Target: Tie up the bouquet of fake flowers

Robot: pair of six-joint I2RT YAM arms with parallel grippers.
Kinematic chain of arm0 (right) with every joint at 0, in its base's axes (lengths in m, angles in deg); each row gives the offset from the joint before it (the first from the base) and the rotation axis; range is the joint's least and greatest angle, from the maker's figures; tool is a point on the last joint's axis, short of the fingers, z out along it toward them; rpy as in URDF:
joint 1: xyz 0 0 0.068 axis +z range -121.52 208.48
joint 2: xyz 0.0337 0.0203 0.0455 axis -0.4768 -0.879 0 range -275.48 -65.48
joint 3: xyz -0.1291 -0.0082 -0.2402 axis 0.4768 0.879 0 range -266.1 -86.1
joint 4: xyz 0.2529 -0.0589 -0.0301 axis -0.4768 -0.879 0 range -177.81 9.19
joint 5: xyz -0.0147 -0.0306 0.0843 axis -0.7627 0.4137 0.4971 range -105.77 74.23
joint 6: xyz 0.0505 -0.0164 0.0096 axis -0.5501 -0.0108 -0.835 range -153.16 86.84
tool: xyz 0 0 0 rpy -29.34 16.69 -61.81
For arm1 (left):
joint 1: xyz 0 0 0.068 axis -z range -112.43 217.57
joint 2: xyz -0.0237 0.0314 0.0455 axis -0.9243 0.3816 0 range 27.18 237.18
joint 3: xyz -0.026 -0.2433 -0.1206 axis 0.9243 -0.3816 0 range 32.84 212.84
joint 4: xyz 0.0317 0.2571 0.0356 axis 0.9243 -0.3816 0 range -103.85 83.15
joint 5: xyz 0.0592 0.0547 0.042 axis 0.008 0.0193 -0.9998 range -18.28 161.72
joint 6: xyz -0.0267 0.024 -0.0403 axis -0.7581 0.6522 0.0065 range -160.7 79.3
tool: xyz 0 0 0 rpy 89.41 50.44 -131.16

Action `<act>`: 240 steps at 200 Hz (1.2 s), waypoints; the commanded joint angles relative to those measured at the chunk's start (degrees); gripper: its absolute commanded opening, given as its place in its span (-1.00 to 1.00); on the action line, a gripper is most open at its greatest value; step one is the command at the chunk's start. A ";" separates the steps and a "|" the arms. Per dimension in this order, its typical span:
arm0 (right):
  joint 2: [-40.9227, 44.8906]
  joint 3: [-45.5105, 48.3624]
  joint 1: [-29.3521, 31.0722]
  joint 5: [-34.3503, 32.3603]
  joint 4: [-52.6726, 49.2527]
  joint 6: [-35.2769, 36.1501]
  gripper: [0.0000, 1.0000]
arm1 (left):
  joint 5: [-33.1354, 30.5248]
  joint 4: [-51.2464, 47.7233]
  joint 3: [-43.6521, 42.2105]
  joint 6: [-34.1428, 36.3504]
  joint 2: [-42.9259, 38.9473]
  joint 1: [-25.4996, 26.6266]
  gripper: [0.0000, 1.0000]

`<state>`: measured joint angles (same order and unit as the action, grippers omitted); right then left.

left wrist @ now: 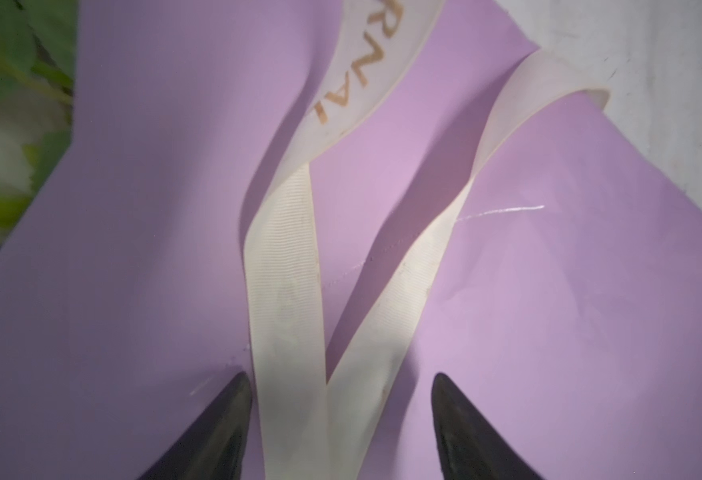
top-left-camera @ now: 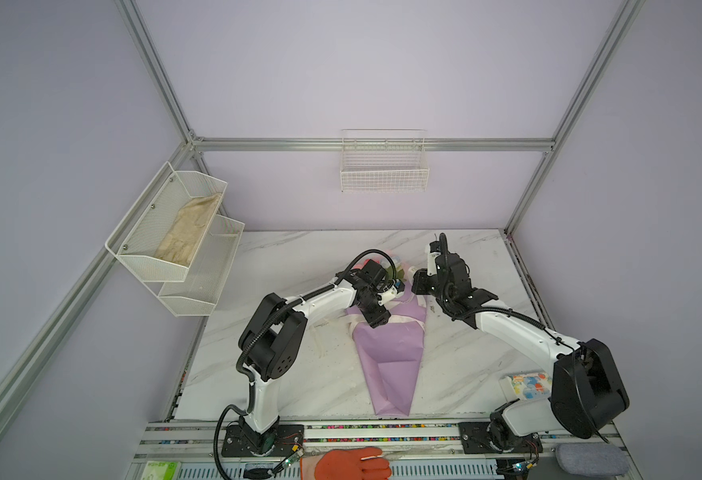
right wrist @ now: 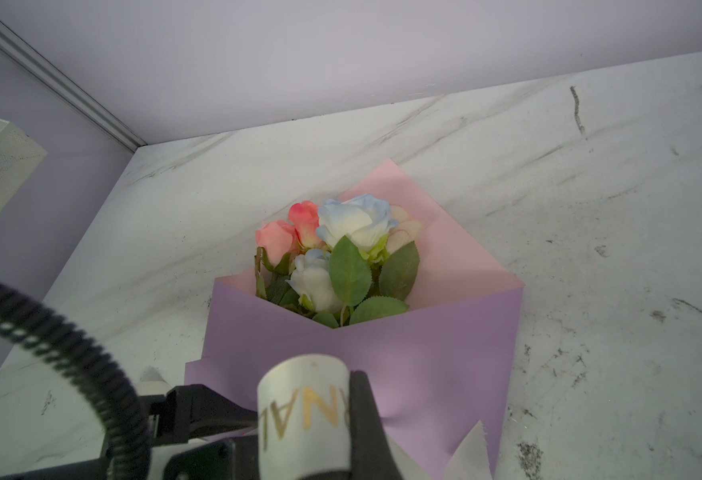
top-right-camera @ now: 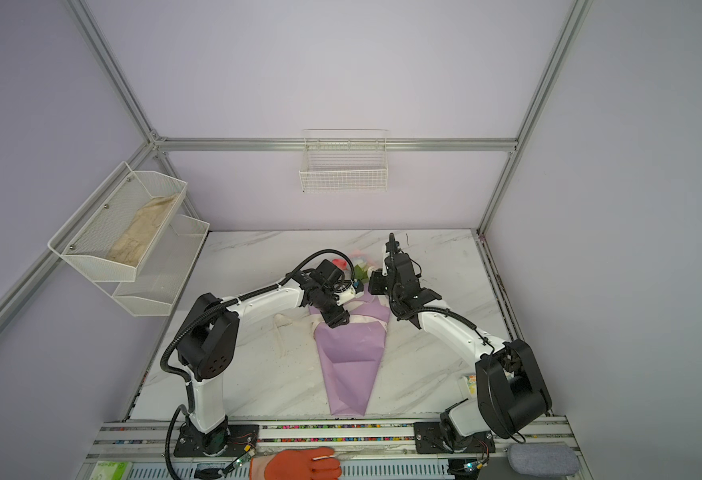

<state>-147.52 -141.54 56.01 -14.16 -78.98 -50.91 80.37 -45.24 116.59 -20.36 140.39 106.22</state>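
On the white table [top-left-camera: 291, 257] the bouquet [top-left-camera: 386, 357] lies flat in its purple paper. The fake flowers [right wrist: 341, 249] peek out at the far end. Across the paper a cream ribbon [left wrist: 287, 270] makes a big X. The left claw [left wrist: 341, 378] sits low over the crossing with its two tips apart, one on each side, holding nothing. The right claw [right wrist: 341, 415] is pinched tight on one part of the ribbon and lifts it up. I think making the knot is the job now. To do it well, the left claw should grab the other strand close to the crossing, not the paper. Then both claws should pull slowly and evenly, so the paper does not crumple or slide.
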 commanded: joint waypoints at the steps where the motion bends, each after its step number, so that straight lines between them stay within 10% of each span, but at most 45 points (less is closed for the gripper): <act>1: 2.71 -1.12 -0.08 1.39 0.27 -1.05 -1.00 | -2.57 -0.85 4.06 3.05 0.00 0.06 0.33; 124: 3.07 1.82 -1.14 -0.40 0.61 -4.33 -1.00 | -5.08 1.21 -0.64 4.34 -0.25 1.25 -0.45; 177: 5.17 4.60 -3.26 -0.06 0.98 -6.48 -1.00 | -7.24 4.22 -5.11 4.90 -3.79 1.69 0.00; 240: 5.57 5.78 -4.22 2.04 1.90 -7.36 -1.00 | -8.38 6.30 -8.25 6.07 -4.02 2.02 0.08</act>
<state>-143.44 -136.38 52.18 -13.09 -78.59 -57.19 72.46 -40.74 110.68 -15.55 137.79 107.77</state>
